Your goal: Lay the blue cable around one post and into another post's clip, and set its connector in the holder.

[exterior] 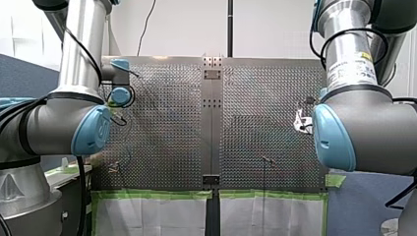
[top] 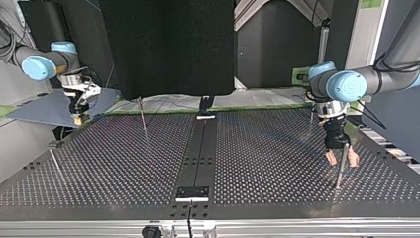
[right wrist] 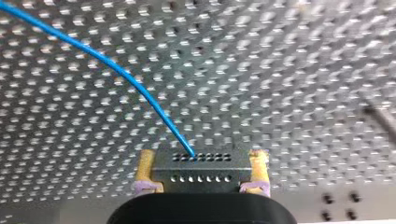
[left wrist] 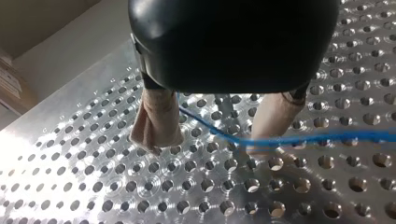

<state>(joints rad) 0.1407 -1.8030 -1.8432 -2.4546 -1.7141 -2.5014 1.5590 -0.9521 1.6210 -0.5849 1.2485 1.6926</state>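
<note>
My right gripper (right wrist: 203, 163) pinches the dark grey holed connector (right wrist: 198, 173) at one side edge of the perforated tabletop (top: 124, 163), I judge to anchor the thin blue cable (left wrist: 303, 138), which my left gripper's (left wrist: 210, 140) spread beige fingers (left wrist: 156, 126) straddle near the opposite edge.

Right gripper (right wrist: 203, 162): both yellow pads (right wrist: 146, 163) are pressed against the short ends of a dark grey connector (right wrist: 201, 169), one pad per end. The connector sits level between the fingers. Its face shows two rows of small holes. The blue cable (right wrist: 116, 69) enters one hole of the row farther from the gripper, near the middle. From there it runs in a smooth arc ahead of the gripper and off to one side, above the perforated table (right wrist: 280, 70). A thin dark rod (right wrist: 380, 116) lies ahead on the opposite side, too blurred to identify. Pale purple bands (right wrist: 144, 187) are at the pad bases.
</note>
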